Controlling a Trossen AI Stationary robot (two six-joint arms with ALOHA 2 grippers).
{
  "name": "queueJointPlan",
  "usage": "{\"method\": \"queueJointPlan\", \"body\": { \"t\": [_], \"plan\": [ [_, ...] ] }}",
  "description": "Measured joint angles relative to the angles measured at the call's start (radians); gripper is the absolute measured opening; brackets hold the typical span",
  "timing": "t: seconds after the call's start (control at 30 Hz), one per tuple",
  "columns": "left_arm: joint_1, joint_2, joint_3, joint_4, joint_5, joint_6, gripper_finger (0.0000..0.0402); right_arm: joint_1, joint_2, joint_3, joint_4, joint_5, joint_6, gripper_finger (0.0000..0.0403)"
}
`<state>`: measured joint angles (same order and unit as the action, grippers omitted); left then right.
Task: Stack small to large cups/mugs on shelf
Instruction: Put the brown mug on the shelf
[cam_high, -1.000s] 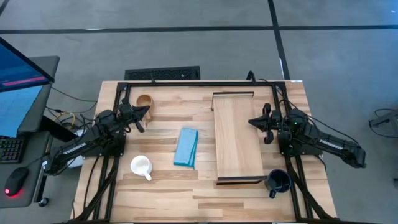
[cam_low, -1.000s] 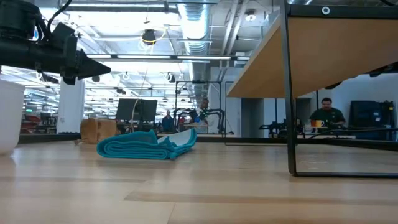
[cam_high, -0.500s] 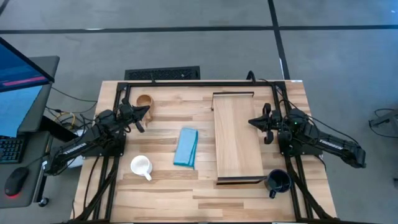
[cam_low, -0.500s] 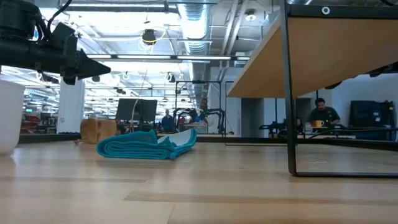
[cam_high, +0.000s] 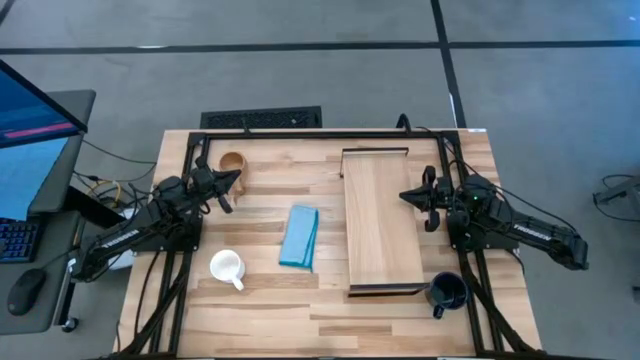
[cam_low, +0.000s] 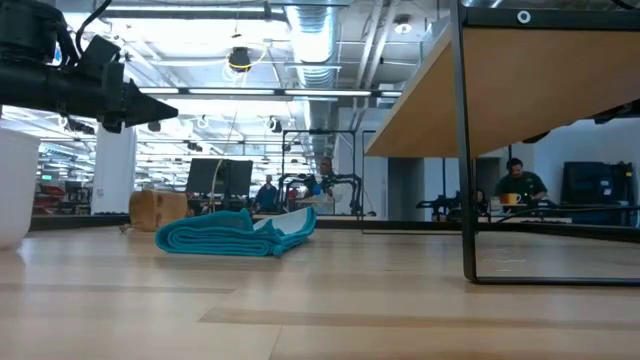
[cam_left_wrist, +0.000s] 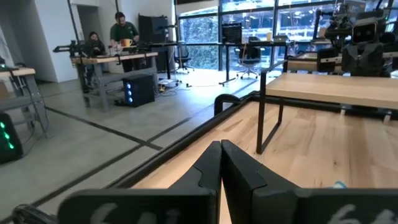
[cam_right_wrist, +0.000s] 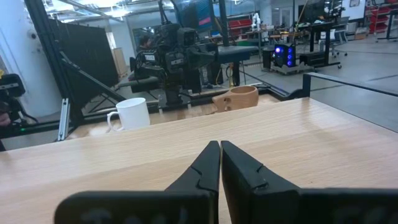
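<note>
The small wooden cup (cam_high: 232, 162) stands on its base near the table's far left corner. The white mug (cam_high: 227, 266) stands at the near left, the navy mug (cam_high: 446, 292) at the near right, beside the shelf's near bracket. The shelf (cam_high: 380, 220) lies lengthwise right of centre, raised on its dark brackets. My left gripper (cam_high: 234, 181) hovers shut just near of the wooden cup, touching nothing; its fingers show closed in the left wrist view (cam_left_wrist: 219, 147). My right gripper (cam_high: 405, 195) hangs shut over the shelf's right edge (cam_right_wrist: 219, 147); beyond its fingers I see the white mug (cam_right_wrist: 132, 113) and wooden cup (cam_right_wrist: 237, 98).
A folded blue cloth (cam_high: 300, 236) lies on the table between the white mug and the shelf, also in the low view (cam_low: 235, 232). A dark metal frame (cam_high: 300, 133) runs along the table's far edge. A monitor stands off the left side. People sit at desks far behind.
</note>
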<state>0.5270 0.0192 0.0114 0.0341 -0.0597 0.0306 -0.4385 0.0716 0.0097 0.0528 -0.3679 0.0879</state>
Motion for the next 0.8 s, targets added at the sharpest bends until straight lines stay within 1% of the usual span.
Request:
{"method": "queueJointPlan", "body": {
  "t": [0.13,0.33,0.47,0.53,0.63,0.8],
  "plan": [
    [0.000,0.000,0.000,0.000,-0.001,0.010,0.0016,0.000,0.000,0.000,0.000,0.000,0.000,0.0037],
    [0.000,0.000,0.000,0.001,-0.006,0.010,0.0070,0.000,0.000,0.000,0.000,0.000,0.000,0.0037],
    [0.001,0.000,0.005,0.004,-0.020,0.013,0.0094,0.000,0.000,0.000,0.000,0.000,0.000,0.0037],
    [0.001,0.000,0.013,0.015,-0.058,0.018,0.0100,0.000,0.000,0.000,0.000,0.000,0.000,0.0037],
    [0.001,0.000,0.026,0.030,-0.090,0.023,0.0104,0.000,0.000,0.000,0.000,0.000,0.000,0.0037],
    [0.001,0.000,0.040,0.030,-0.101,0.131,0.0105,0.000,0.000,0.000,0.000,0.000,0.000,0.0037]
  ]
}}
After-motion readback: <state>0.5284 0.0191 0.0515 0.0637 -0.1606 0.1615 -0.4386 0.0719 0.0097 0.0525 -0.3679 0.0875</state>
